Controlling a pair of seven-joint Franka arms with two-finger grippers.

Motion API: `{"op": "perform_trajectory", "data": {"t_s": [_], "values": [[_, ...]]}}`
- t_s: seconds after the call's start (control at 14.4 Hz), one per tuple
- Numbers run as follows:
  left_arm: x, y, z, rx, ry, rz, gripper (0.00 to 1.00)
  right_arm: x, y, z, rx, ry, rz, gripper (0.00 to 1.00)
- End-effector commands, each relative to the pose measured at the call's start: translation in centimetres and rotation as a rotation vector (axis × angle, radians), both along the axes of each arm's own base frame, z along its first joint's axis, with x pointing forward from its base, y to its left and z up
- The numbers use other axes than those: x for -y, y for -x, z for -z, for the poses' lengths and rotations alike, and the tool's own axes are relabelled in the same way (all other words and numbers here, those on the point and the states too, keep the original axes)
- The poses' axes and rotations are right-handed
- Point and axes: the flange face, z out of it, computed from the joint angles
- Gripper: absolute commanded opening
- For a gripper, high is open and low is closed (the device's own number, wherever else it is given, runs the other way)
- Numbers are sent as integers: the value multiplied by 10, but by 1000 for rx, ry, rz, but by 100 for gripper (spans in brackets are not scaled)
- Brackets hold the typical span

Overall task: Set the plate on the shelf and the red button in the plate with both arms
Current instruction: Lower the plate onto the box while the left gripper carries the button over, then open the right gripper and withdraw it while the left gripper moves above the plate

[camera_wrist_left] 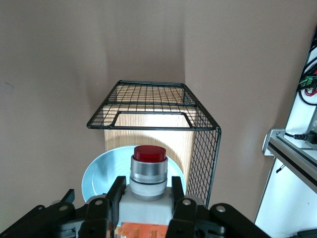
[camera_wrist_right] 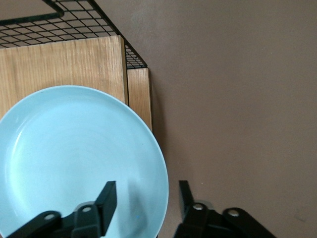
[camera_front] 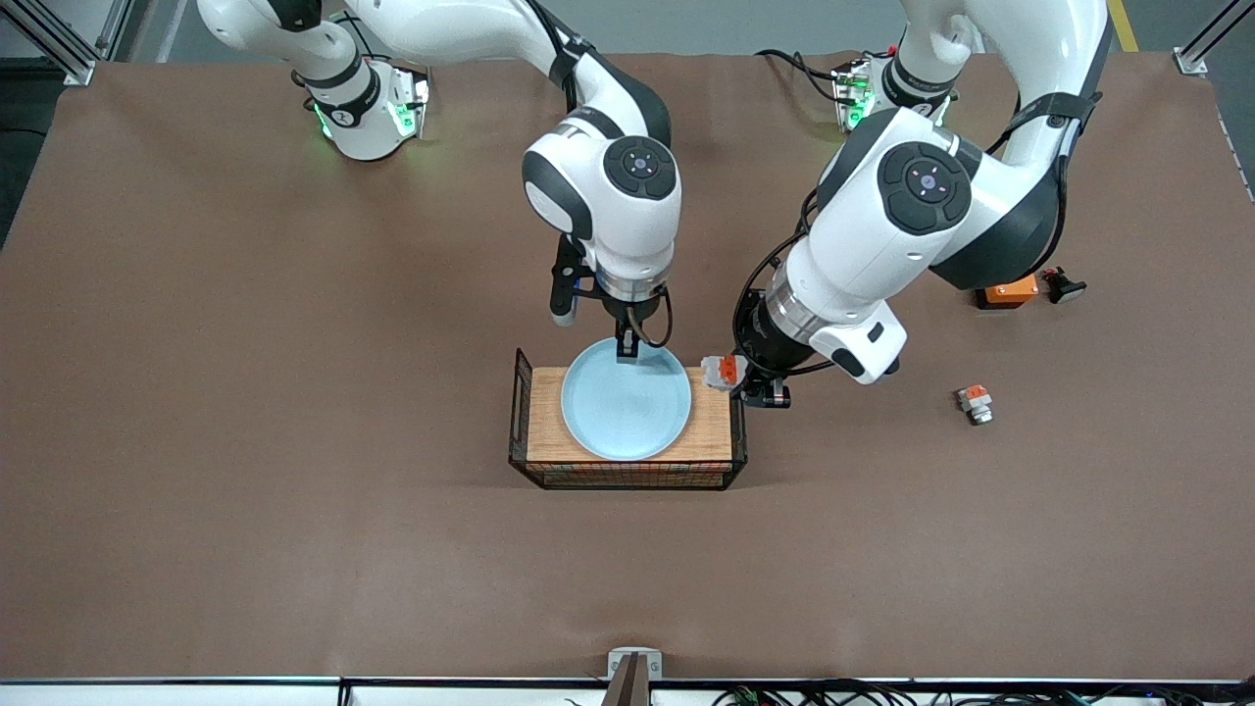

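The plate (camera_front: 626, 400) lies flat on the wooden floor of the wire basket (camera_front: 627, 478), filling most of it, so its half of the job looks done. The right pincer (camera_wrist_right: 146, 198) hangs over the plate's rim at the edge nearest the robots' bases; its fingers stand apart on either side of that rim and grip nothing.

The red button (camera_wrist_left: 147, 172) is not yet down. The left pincer (camera_front: 753, 382) is clamped on its white body and holds it in the air over the basket's end toward the left arm, red cap pointing in across the plate. What is left, by my reading, is to lower the button onto the plate and let go.

A similar grey-ended part (camera_front: 975, 402) lies on the tabletop (camera_front: 294, 549), well apart from the basket toward the left arm's end.
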Motion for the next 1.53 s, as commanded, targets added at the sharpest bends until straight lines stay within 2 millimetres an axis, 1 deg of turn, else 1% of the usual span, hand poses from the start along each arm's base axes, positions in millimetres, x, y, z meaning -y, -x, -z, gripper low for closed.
{"op": "perform_trajectory", "data": {"t_s": [0.0,0.14,0.28,0.35,0.49,0.56,0.63,0.7,0.76,0.83,0.97,1.04,1.18,1.25,1.32,1.46], "values": [[1,-4,-3,5,9,-3,30,-1,-1,-5,27,10,2,100],[1,-4,-2,3,8,-4,30,3,-5,-8,24,11,-7,100],[2,-4,-3,6,10,-2,30,7,-6,-13,6,21,-61,100],[3,-5,0,8,13,-4,30,13,-11,-20,-17,29,-98,100],[7,-5,-2,28,27,-4,30,25,-20,-36,-88,-1,-183,100],[8,-6,-2,36,33,-6,30,37,-28,-44,-124,-21,-223,100],[10,-7,0,38,36,-5,30,49,-34,-57,-147,-30,-282,100],[11,-7,0,41,39,-4,30,57,-35,-63,-161,-20,-359,100],[19,-3,2,43,41,7,30,66,-38,-70,-178,-11,-443,100],[21,-3,2,45,44,8,30,84,-44,-81,-197,-5,-514,100],[35,3,2,63,56,22,30,123,-55,-101,-250,6,-677,100],[39,4,4,66,60,22,30,145,-61,-113,-270,4,-748,100],[52,10,4,80,71,37,30,189,-72,-142,-268,-7,-891,100],[57,11,10,80,75,42,30,214,-78,-152,-283,-12,-953,100],[70,18,14,80,75,60,30,241,-84,-156,-315,-22,-1026,100],[83,23,28,76,62,75,30,285,-92,-172,-318,-38,-1152,100]]}}
